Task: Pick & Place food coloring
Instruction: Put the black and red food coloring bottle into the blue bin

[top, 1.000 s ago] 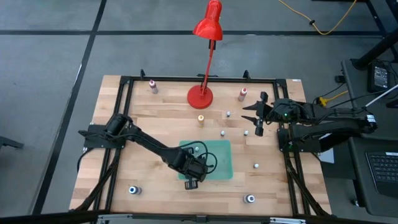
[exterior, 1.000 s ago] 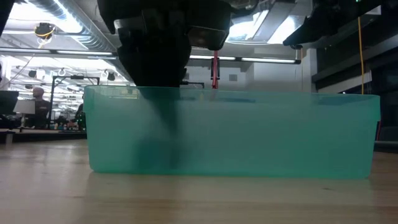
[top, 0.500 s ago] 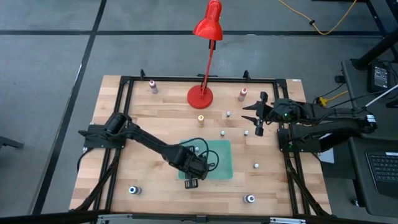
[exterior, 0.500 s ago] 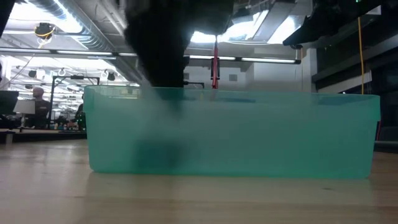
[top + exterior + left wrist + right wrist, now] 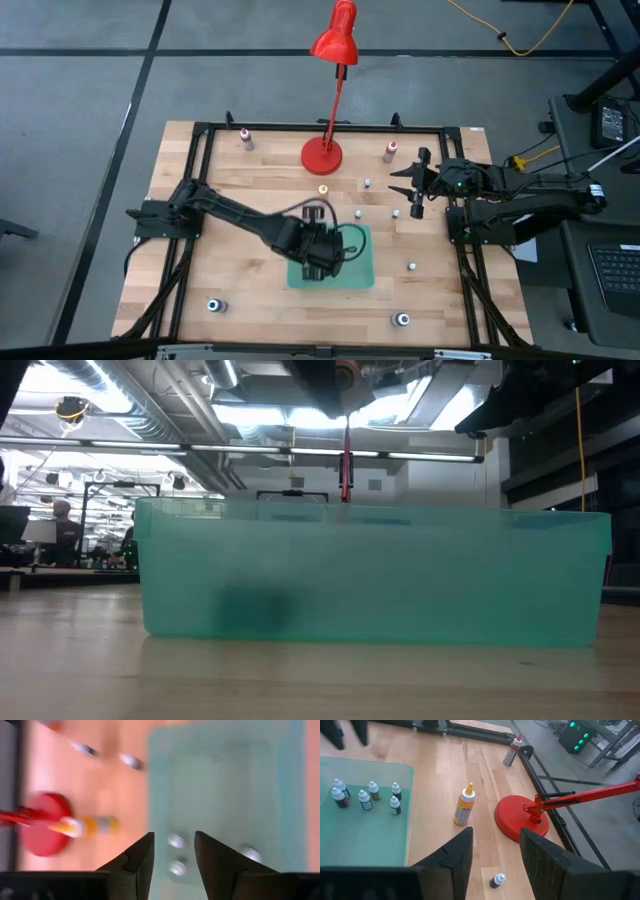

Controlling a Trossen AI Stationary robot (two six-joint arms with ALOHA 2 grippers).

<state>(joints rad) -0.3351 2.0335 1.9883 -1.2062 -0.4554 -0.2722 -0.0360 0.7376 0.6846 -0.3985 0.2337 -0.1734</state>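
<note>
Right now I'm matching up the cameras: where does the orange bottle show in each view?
High view: orange bottle just below the lamp base.
Low view: not in it.
Left wrist view: beside the lamp base.
Right wrist view: between tray and lamp base.
Shared landmark: the lamp base.

Bare wood lies right of the green tray [image 5: 362,262] — red lamp [image 5: 323,150] blocks behind.
</note>
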